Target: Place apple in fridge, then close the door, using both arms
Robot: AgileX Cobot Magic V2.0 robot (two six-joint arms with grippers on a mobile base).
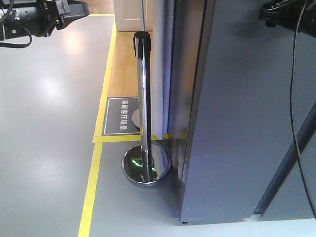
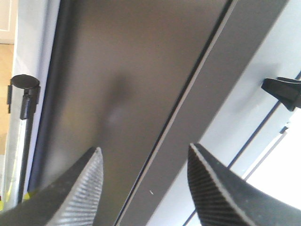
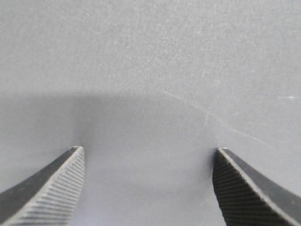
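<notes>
left hand point(image 2: 143, 181) spread, empty, fingertips well away from the dark grey door point(image 2: 127, 84) | right hand point(image 3: 148, 183) spread, empty, close up to a plain grey panel, can't tell if touching | fridge point(image 1: 247, 108) seen shut from front view | chrome stanchion post point(image 1: 143, 98) left of fridge, on grey floor point(image 1: 44, 138) | apple not visible

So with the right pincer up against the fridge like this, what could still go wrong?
1. The right pincer is open, facing the grey door at very close range; pushing on could scrape its fingertips across the panel.
2. The left pincer, also open, is well away from the fridge; a fingertip could catch the door's seam if it moves in.
3. The chrome stanchion stands beside the fridge; a swinging arm might knock it.
</notes>
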